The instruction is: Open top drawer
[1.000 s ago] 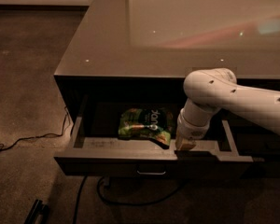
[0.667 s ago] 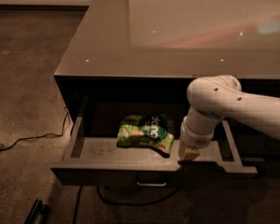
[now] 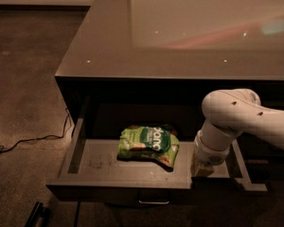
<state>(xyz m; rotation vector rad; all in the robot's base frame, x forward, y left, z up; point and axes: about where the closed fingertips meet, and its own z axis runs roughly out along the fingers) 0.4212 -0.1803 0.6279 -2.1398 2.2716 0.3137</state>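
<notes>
- Much more of the top drawer [image 3: 99, 161] shows than a second ago. Its front has slid further out from under the counter, and the grey floor now lies bare well behind the gripper.
- At the end of the white arm [image 3: 246, 122], the gripper [image 3: 202, 168] sits on the upper edge of the drawer front. Whether it is clamped on that edge or only resting against it, I cannot tell.
- By my judgement the opening is nearly done, with little travel left.
- Just left of the gripper, not touching it, a green snack bag [image 3: 149, 144] lies on the drawer floor. Below and to the left, the metal pull [image 3: 154, 202] is untouched.
- Above the gripper spreads a glossy countertop [image 3: 109, 41]. Far to its left is brown concrete floor with a black cable [image 3: 33, 140] trailing across it.
</notes>
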